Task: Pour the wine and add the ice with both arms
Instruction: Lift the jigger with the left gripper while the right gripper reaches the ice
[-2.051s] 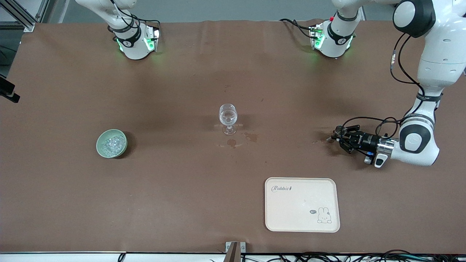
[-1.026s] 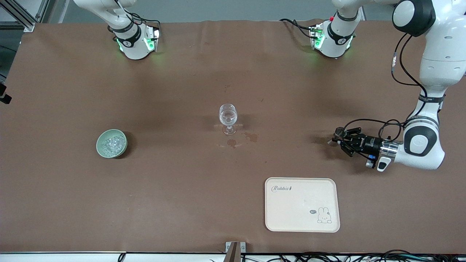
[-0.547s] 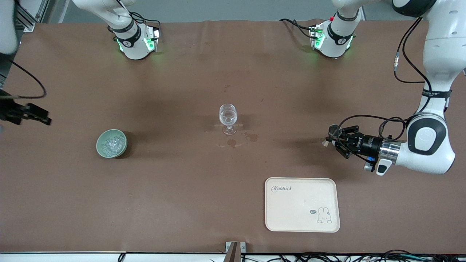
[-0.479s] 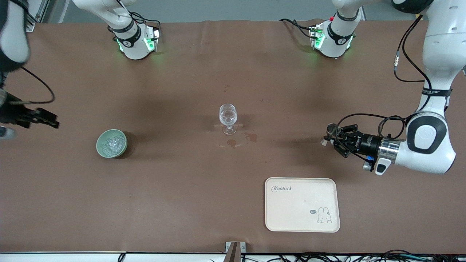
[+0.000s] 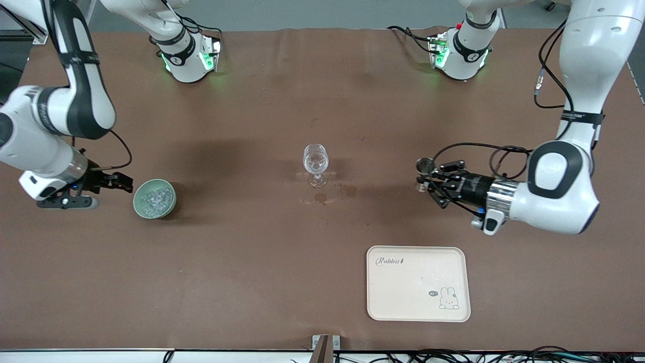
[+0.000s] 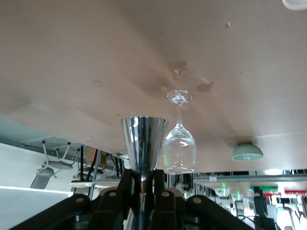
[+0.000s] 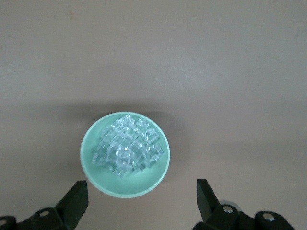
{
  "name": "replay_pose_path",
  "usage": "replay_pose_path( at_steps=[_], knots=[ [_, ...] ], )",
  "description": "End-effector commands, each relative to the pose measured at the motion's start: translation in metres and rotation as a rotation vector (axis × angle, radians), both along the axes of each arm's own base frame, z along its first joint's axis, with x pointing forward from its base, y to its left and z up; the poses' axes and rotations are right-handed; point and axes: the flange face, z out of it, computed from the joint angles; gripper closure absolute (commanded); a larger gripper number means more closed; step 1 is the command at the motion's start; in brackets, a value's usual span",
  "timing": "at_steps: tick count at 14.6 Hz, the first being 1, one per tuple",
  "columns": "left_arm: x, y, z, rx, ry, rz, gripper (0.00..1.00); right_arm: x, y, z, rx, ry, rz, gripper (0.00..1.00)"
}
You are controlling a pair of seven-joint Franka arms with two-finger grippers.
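The right tool [image 5: 122, 182], fingers spread apart, sits right next to the green bowl [image 5: 154, 199] of ice [image 5: 154, 198], while the left tool [image 5: 434, 180], clamped on a metal cup [image 5: 424, 165], points toward the wine glass [image 5: 316, 163].

Two white robot arms, each with one black end effector: the left end effector [image 5: 428, 182] and the right end effector [image 5: 121, 182]. One clear stemmed glass [image 5: 315, 162] on the table [image 5: 252, 262]. One metal jigger [image 5: 425, 165]. One pale green bowl [image 5: 154, 199], with one heap of ice [image 7: 125, 149] inside, cubes too many and too jumbled to count. One cream tray [image 5: 418, 283] with one rabbit drawing. Two darker wet stains [image 5: 333, 194] beside the glass foot.
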Motion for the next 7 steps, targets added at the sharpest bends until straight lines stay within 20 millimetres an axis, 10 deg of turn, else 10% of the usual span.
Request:
replay_pose_path(
  at_steps=[1,7],
  knots=[
    [-0.015,-0.047,0.023,0.066,-0.023,0.026,1.0,-0.015,0.017,-0.037,0.008,-0.03,-0.064,0.03],
    [-0.049,-0.144,0.047,0.214,-0.052,0.077,1.0,-0.027,0.032,-0.085,0.004,-0.054,-0.092,0.14]
  ],
)
